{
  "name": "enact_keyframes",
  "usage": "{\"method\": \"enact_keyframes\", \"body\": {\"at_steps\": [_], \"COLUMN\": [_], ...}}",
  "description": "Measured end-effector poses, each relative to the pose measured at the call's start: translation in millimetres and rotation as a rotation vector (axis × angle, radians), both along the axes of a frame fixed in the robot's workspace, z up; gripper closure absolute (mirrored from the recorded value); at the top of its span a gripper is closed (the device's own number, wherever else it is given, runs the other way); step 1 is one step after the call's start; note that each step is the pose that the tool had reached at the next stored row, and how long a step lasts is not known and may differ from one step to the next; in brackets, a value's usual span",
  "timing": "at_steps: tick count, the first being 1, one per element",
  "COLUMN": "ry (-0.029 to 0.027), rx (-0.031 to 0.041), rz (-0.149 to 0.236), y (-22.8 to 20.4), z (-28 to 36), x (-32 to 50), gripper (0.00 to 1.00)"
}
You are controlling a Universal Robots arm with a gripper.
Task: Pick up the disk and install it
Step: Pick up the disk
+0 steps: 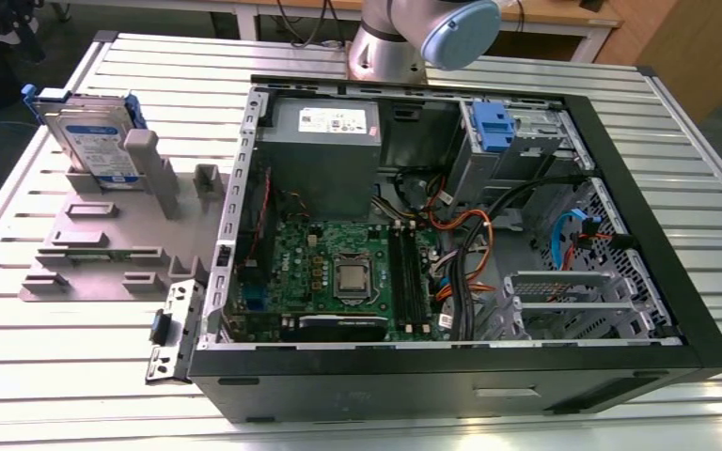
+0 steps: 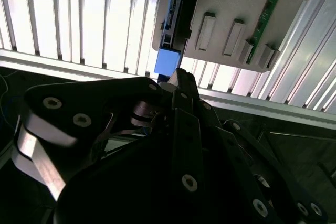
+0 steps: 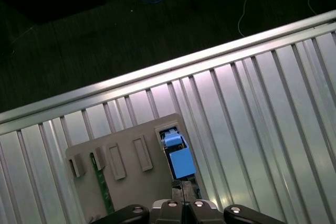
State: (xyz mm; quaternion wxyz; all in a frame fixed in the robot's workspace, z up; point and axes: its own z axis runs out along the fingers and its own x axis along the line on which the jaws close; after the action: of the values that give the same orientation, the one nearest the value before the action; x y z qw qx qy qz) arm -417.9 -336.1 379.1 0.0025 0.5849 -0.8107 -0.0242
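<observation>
Disk (image 1: 91, 132) upright in grey holder (image 1: 86, 249), apart from gripper (image 3: 184, 186), gripper closed narrow, empty

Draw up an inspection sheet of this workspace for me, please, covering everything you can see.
Surface: slatted aluminium table, carrying a grey fixture and an open computer case.
Job's things: disk stands upright in the fixture, outside the case.
Clutter: green circuit board slotted in the fixture.
Grippers: pincer hangs over the disk's blue-railed edge; no contact.
Cables: orange-and-black bundle and blue cable inside the case.
Surroundings: wooden bench; dark floor.
</observation>
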Motion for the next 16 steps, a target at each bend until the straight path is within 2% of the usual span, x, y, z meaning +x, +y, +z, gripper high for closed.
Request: {"method": "enact_keyframes", "body": {"at_steps": [9,16], "ry": [0.0,-0.0001], "rx": [0.0,0.0005], "rz": [0.005,0.093], "y": [0.0,0.0], "z": [0.0,-1.3], "x": [0.0,-0.2], "gripper": [0.89,0.89]}}
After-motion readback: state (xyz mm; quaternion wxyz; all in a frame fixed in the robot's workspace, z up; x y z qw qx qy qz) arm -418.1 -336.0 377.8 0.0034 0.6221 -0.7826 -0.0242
